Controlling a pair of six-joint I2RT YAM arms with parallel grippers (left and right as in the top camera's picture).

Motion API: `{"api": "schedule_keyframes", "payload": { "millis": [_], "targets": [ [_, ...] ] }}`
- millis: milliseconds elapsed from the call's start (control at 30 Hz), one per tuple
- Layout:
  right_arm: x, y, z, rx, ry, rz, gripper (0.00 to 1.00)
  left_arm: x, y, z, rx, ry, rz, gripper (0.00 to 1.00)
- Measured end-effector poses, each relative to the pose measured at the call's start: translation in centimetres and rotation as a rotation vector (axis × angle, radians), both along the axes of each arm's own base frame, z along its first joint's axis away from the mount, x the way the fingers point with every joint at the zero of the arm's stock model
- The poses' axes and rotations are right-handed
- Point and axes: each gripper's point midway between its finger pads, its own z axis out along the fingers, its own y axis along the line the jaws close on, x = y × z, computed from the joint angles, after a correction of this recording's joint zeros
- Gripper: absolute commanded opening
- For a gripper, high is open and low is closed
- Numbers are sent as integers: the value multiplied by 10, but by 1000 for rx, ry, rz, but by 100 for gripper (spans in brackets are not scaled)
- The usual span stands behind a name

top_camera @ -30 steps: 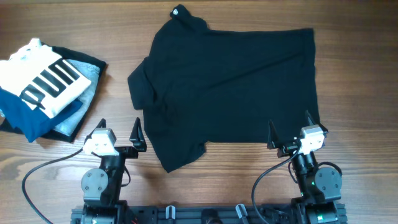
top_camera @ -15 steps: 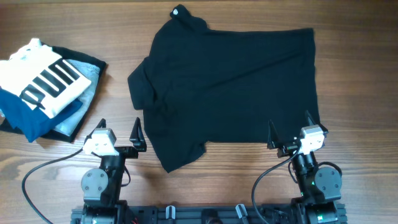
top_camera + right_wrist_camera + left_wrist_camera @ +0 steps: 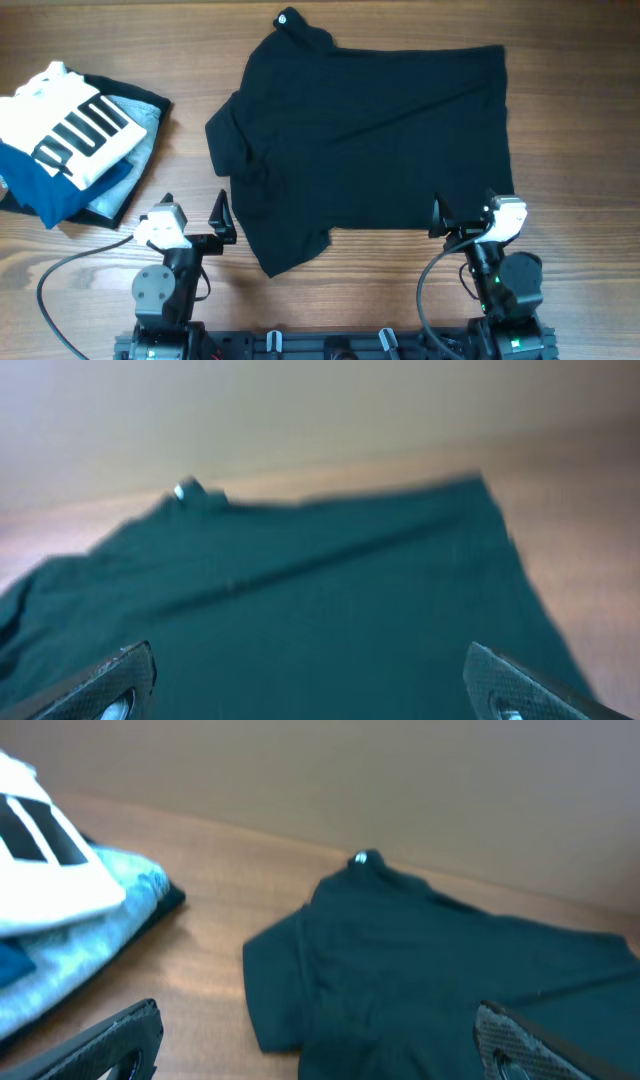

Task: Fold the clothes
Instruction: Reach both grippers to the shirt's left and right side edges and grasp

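The black T-shirt (image 3: 370, 140) lies spread on the wooden table, one sleeve with a small white logo (image 3: 285, 17) at the far side, the neck end at the left and one sleeve at the near left. It also shows in the left wrist view (image 3: 440, 970) and the right wrist view (image 3: 320, 600). My left gripper (image 3: 193, 212) is open and empty, just left of the shirt's near-left sleeve. My right gripper (image 3: 465, 213) is open and empty at the shirt's near right edge, fingers over the hem.
A stack of folded garments (image 3: 70, 140) sits at the left: white with black stripes on top, blue and grey beneath, also in the left wrist view (image 3: 60, 910). Bare wood lies along the near edge between the arms.
My right gripper has shifted slightly and tilted at the shirt's near right edge. The left arm and the shirt have not moved.
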Motion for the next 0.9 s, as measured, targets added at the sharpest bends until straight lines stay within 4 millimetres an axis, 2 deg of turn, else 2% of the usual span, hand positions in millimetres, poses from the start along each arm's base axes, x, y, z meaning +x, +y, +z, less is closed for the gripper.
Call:
{"api": "schedule_keyframes", "payload": {
  "millis": [67, 167, 300, 367, 533, 667, 767, 800, 833, 900],
  "targets": [
    [0, -2, -3, 16, 68, -21, 100, -1, -2, -6, -1, 59, -8, 100],
    [1, -7, 9, 23, 145, -55, 100, -1, -4, -5, -4, 147, -19, 100],
    [5, -11, 24, -3, 303, -87, 100, 1, -8, -3, -5, 347, -39, 100],
    [7, -11, 24, -19, 406, -94, 100, 5, -12, -7, -11, 452, -58, 100],
    [17, -4, 21, -34, 606, -70, 100, 0, -23, -44, -43, 804, -112, 100],
    [30, 11, 20, -44, 668, 20, 100, 3, -41, -62, -108, 954, -193, 100],
    [17, -6, -9, 20, 834, -113, 99, -1, -52, -75, -157, 1027, -244, 100],
    [13, -17, -17, 75, 879, -204, 100, -2, -53, -76, -162, 1033, -249, 100],
    [3, -35, -31, 111, 960, -302, 100, -3, -55, -77, -171, 1038, -259, 100],
    [-6, -57, -43, 199, 1026, -424, 100, -4, -56, -77, -176, 1043, -265, 100]
  ]
}}
